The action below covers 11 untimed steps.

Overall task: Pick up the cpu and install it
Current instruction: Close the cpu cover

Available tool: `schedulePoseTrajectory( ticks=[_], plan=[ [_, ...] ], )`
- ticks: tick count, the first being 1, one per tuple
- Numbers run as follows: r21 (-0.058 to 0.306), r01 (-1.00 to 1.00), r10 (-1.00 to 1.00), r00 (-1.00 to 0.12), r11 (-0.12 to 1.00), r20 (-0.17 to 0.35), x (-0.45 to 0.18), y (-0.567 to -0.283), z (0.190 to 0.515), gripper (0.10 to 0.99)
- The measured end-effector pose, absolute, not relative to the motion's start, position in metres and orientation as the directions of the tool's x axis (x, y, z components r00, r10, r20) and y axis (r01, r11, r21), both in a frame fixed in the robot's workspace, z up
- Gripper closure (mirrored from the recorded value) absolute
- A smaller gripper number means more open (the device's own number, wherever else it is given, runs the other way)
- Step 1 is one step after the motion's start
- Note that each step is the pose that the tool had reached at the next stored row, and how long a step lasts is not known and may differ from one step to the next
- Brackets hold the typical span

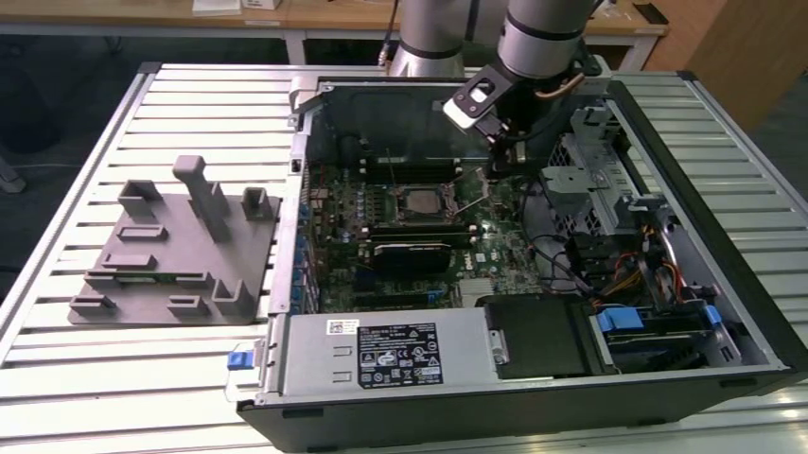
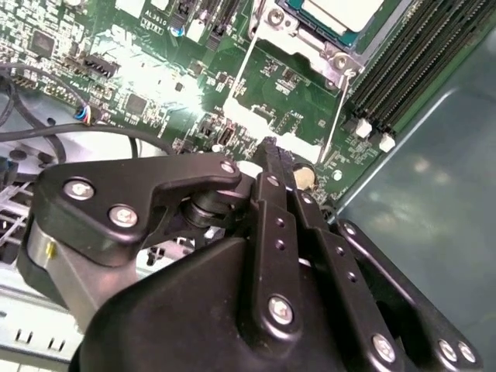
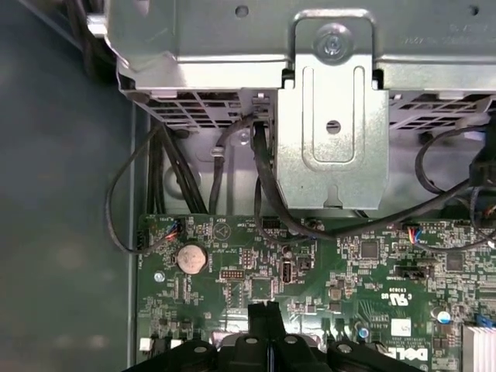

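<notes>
This is looking like a robotics lab: a robot arm (image 1: 543, 33) is hanging over an opened desktop computer case (image 1: 505, 418) on a slatted metal table (image 1: 76, 378), grey fixture blocks (image 1: 177, 255) sitting alongside.

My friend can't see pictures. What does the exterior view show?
A robot arm reaches into an open computer case lying on a slatted metal table, its hand low over the green motherboard, to the exterior view's right of the cpu. A grey fixture sits at the exterior view's left.
</notes>
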<state>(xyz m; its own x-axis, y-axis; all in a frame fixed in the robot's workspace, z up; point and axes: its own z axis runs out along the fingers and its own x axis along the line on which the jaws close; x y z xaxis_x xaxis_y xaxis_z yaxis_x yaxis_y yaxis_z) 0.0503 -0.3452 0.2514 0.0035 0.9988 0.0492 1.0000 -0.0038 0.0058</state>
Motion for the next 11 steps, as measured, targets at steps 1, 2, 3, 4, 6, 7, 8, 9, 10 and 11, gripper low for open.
schedulePoseTrajectory(
  ticks=[1, 2, 3, 4, 6, 7, 8, 9, 10, 11],
  plan=[
    [0.006, 1.0, 0.999, 0.003, -0.004, 0.049, 0.051, -0.345, 0.252, 0.98],
    [0.006, 1.0, 0.999, 0.003, -0.004, 0.049, 0.051, -0.345, 0.252, 0.98],
    [0.006, 1.0, 0.999, 0.003, -0.004, 0.049, 0.053, -0.345, 0.252, 0.98],
    [0.006, 1.0, 0.999, 0.003, -0.004, 0.049, 0.055, -0.345, 0.252, 0.98],
    [0.006, 1.0, 0.999, 0.003, -0.004, 0.049, 0.058, -0.345, 0.252, 0.98],
    [0.006, 1.0, 0.999, 0.003, -0.004, 0.049, 0.058, -0.345, 0.25, 0.98],
    [0.006, 1.0, 0.999, 0.004, -0.004, 0.049, 0.058, -0.345, 0.249, 0.98],
    [0.006, 1.0, 0.999, 0.004, -0.004, 0.049, 0.058, -0.345, 0.247, 0.98],
    [0.006, 1.0, 0.999, 0.003, -0.004, 0.049, 0.058, -0.345, 0.245, 0.98],
    [0.006, 1.0, 0.999, 0.003, -0.004, 0.049, 0.058, -0.345, 0.241, 0.98]
  ],
)
